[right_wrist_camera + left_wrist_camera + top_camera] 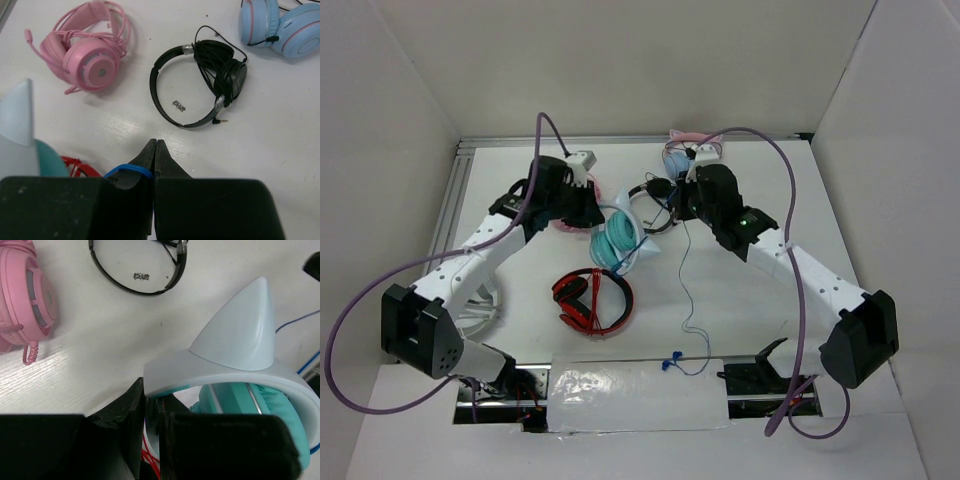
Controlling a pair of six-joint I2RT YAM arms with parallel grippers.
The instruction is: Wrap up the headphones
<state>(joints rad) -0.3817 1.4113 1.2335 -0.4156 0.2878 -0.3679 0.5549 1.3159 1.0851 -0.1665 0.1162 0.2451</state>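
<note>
A: Peering down from above, I can barely pick out the headphones (618,240), where do they sit?

B: In the middle of the counter (740,310), at the tip of the left arm (470,255), teal cups pressed together. The left jaws pinch the end of the smooth white headband (225,375); their black bulk hides everything below the padded teal cushion (275,412).

A: And that pointed shape?

B: A moulded cat ear (240,325), matte, standing up from the band.

A: The right jaws?

B: Closed to a slit on a loop of the thin blue cable (129,170). From above the cable trails toward the near edge to a blue plug (670,362), beside a crinkled clear plastic sheet (630,395).

A: What crowds around?

B: A glossy red pair (592,300) just on the near side; a pink pair (90,55) with a boom microphone, mostly hidden by the left arm from above; a slim black pair (200,80), cord bundled round one cup; a light-blue pair (280,25), cut off by the frame's top edge. A white ring (485,305) by the left arm is too covered to name
</note>
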